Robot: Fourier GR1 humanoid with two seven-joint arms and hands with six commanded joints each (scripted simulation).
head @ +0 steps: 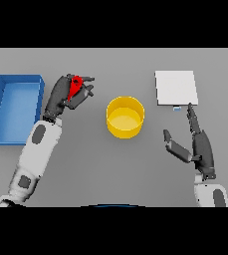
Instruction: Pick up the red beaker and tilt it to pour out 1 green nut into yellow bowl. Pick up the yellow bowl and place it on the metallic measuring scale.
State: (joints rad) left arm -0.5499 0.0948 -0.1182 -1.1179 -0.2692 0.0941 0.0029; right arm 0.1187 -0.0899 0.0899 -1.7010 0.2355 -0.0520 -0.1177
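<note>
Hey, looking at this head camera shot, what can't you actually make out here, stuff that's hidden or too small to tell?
- Red beaker, head view: the left hand curls around it and covers most of it, so its contents and any green nut cannot be seen.
- Yellow bowl: no nut is discernible inside; one could be too small to tell.
- Scale: the small mark at its near edge is too small to read.
- Blue bin: its left corner is cut off by the picture's edge.

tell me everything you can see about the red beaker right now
The red beaker is a small, plain red vessel, mostly hidden inside the left hand, whose dark fingers curl round it. Only a narrow, slanted strip of red shows between them, so it looks tilted, though which way its mouth faces cannot be told. It is held to the left of the yellow bowl, not over it, and to the right of the blue tray. No green nut is visible.
</note>
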